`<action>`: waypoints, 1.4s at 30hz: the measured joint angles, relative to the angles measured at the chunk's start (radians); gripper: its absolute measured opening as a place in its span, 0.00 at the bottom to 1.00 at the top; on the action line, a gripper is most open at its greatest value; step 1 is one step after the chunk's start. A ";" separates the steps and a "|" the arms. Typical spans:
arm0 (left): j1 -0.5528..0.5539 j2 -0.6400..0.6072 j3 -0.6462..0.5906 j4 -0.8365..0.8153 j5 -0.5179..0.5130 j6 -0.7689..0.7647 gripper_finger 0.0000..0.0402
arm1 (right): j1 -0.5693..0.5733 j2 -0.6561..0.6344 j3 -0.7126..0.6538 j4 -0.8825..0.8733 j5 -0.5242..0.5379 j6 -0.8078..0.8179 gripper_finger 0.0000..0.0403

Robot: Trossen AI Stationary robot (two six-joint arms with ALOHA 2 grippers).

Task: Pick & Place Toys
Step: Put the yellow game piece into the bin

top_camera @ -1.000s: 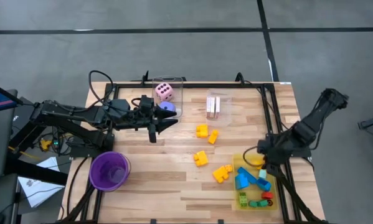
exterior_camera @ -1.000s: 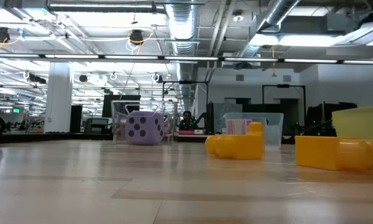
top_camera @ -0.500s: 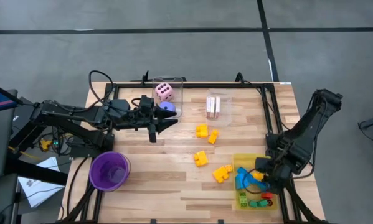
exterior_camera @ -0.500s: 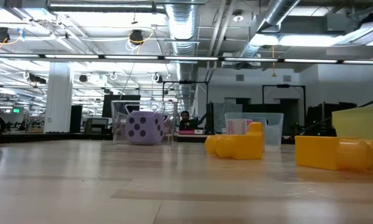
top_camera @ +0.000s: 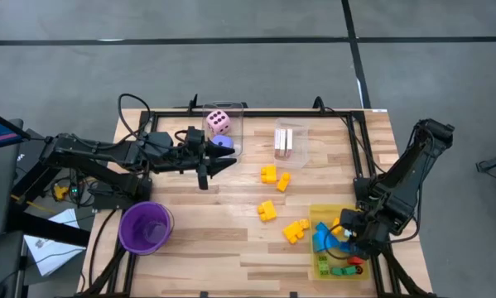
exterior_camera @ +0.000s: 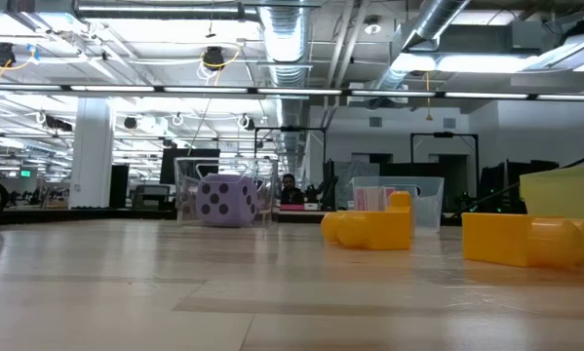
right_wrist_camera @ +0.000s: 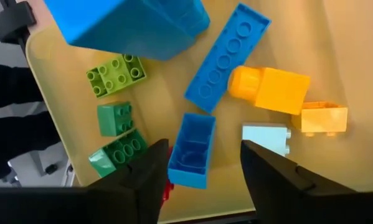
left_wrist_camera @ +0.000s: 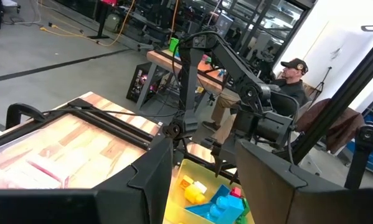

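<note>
The right gripper point(top_camera: 353, 234), jaws spread, hovers over the blue block point(right_wrist_camera: 192, 150) in the yellow tray point(top_camera: 320, 217) at lower right. Risk: descending off-centre nudges neighbouring blocks. The left gripper point(top_camera: 223, 163), jaws apart and empty, waits upper left.

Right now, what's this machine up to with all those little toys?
It is sorting toy blocks on a wooden table. The right hand hangs open over the yellow tray, just above a small blue block among other blue, green and orange blocks; it grips nothing. Four yellow blocks lie loose mid-table. The left hand waits near a clear box that has a pink die in it.
</note>
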 joint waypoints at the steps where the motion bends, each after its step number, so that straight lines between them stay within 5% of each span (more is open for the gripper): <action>1: 0.000 0.000 0.000 0.000 -0.003 0.000 0.43 | 0.000 0.000 0.000 0.000 0.002 0.004 0.48; 11: 0.000 0.000 0.000 0.009 -0.020 -0.045 0.43 | 0.013 -0.098 0.000 -0.007 0.028 0.025 0.53; 21: -0.024 0.103 0.005 0.257 -0.026 0.066 0.44 | 0.012 -0.260 0.000 -0.005 0.290 0.103 0.53; 35: -0.001 0.441 0.351 -0.146 0.042 0.302 0.78 | 0.012 -0.404 0.000 -0.052 0.367 0.095 0.53; 42: -0.003 0.542 0.352 -0.231 0.261 0.353 0.81 | 0.012 -0.425 0.000 -0.049 0.379 0.092 0.53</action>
